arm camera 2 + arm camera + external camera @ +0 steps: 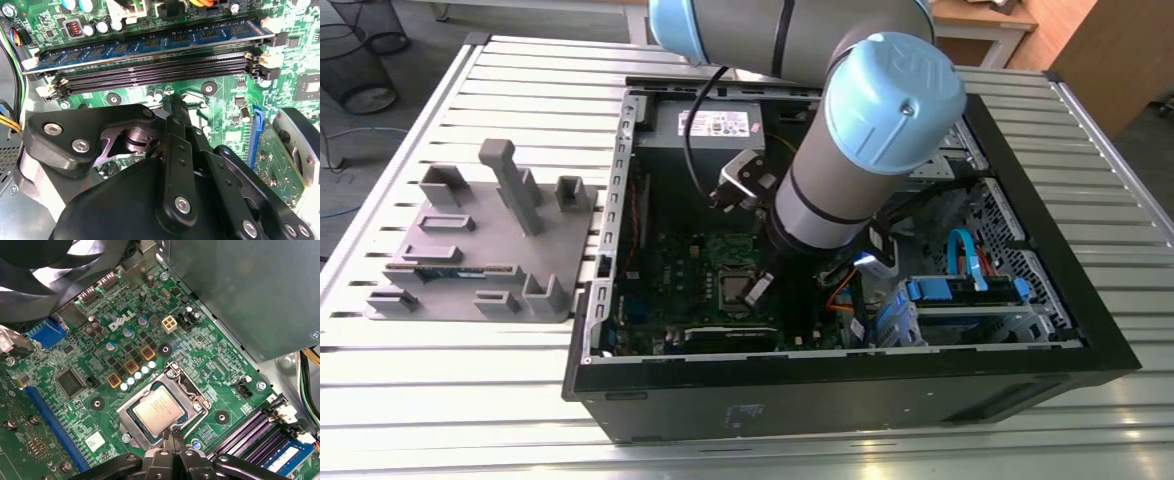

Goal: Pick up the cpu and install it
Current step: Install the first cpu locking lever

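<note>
The cpu [159, 411] is a small square chip with a silver top, lying flat in the motherboard's socket [131, 424] in the first wrist view. The socket's metal frame stands around it. My gripper [172, 433] is just at the chip's edge, its two black fingers closed together to a point with nothing between them. Whether the tips touch the chip I cannot tell. In the second wrist view the gripper [172, 103] hangs over the green board, short of the memory slots. In the exterior view the arm [854, 170] reaches down into the open computer case [854, 385].
A blue memory stick [150, 42] sits in one slot, with empty black slots [155, 72] beside it. The grey power supply box [240, 290] walls one side of the board. A fan [50, 270] is close overhead. A grey fixture tray [480, 250] lies at the exterior view's left.
</note>
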Tool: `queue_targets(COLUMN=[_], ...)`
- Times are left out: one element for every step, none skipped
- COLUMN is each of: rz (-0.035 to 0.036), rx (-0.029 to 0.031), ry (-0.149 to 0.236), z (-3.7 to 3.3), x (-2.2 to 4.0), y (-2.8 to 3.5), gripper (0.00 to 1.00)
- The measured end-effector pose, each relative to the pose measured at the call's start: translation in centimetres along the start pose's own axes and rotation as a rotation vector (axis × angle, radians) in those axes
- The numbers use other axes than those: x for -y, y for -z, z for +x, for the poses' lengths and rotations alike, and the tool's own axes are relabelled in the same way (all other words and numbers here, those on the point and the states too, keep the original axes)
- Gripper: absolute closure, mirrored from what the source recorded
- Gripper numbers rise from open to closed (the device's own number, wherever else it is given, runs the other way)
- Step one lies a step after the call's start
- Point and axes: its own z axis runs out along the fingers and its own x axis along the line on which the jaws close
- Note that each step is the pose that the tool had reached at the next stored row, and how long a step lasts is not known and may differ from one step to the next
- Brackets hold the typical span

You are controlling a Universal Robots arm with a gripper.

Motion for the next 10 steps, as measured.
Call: queue_targets(rz=[0.0001,0.0002,0.0004,0.0006,0.0007,0.0000,-0.0006,-0.0011,-0.0021,-0.0031], rx=[-0.0003,-0.0005,-0.0007,-0.0008,-0.0011,0.0005,0.0014,0.0023,0.0037,0.0049], ry=[0.001,0.001,0.002,0.002,0.002,0.003,0.004,0.004,0.005,0.005], z=[-0.02,-0.05,-0.08,-0.10,-0.08,-0.04,0.00,0.03,0.08,0.12], x=[0.03,0.07,0.10,0.13,0.14,0.19,0.21,0.20,0.22,0.23], y=[0.00,0.00,0.00,0.01,0.03,-0.05,-0.06,-0.06,-0.05,-0.05], gripper=[0.89,0.89,0.89,0.89,0.89,0.89,0.89,0.89,0.89,0.89])
